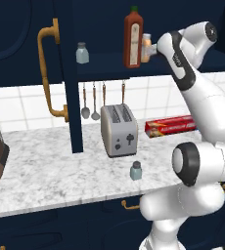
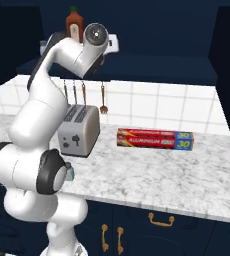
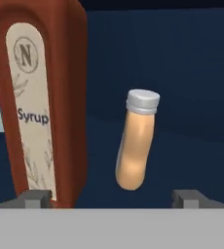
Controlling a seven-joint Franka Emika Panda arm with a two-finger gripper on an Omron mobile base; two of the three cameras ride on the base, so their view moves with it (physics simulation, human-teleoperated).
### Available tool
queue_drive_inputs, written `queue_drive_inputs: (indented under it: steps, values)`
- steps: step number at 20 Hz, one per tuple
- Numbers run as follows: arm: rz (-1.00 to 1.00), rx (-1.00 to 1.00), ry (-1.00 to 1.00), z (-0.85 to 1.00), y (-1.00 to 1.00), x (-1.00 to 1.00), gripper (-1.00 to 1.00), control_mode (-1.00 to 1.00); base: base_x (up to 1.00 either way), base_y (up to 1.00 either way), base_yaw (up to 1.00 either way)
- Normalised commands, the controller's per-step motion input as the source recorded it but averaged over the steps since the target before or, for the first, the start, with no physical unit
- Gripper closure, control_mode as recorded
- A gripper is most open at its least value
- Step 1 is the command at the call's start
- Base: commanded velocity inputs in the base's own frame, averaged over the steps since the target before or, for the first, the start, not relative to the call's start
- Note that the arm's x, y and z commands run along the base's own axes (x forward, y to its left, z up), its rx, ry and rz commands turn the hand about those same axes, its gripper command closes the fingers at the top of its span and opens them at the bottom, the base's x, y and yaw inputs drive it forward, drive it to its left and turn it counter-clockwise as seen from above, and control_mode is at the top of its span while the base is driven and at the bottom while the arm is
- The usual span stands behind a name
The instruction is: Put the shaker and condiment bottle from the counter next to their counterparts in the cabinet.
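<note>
The tan-orange condiment bottle (image 3: 137, 146) with its white cap is on the cabinet shelf (image 1: 104, 66), just right of the tall red-brown syrup bottle (image 3: 41, 107). It stands upright, like that bottle. My gripper (image 3: 111, 199) is open in front of it, with the fingertips (image 3: 36, 198) spread wide and touching neither bottle. From the left base view the condiment bottle (image 1: 146, 48) sits between the tall bottle (image 1: 133, 38) and my hand. The pale blue-grey shaker (image 1: 82, 52) stands further left on the shelf. The teal-tinted shaker (image 1: 136, 170) stands on the counter (image 1: 60, 171) near its front edge.
A toaster (image 1: 119, 129) stands on the counter behind the shaker, with a red foil box (image 1: 170, 126) to its right. The open cabinet door with its curved brass handle (image 1: 48, 73) hangs at the left. Utensils hang on the tiled wall under the shelf.
</note>
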Motion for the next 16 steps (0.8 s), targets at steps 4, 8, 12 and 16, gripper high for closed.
queue_drive_inputs:
  steps: [4, 8, 12, 16]
  values:
    - [0.0, 0.0, -0.06, 0.01, 0.05, -0.83, -1.0, -1.0, 0.0, 0.0, 0.0]
    - [0.0, 0.0, -0.05, -0.02, 0.03, -0.67, -1.0, -1.0, 0.0, 0.0, 0.0]
    - [0.0, 0.0, -0.01, 0.02, 0.0, -0.59, -1.0, -1.0, 0.0, 0.0, 0.0]
    - [0.0, 0.0, 0.01, 0.01, 0.0, -0.63, -1.0, -1.0, 0.0, 0.0, 0.0]
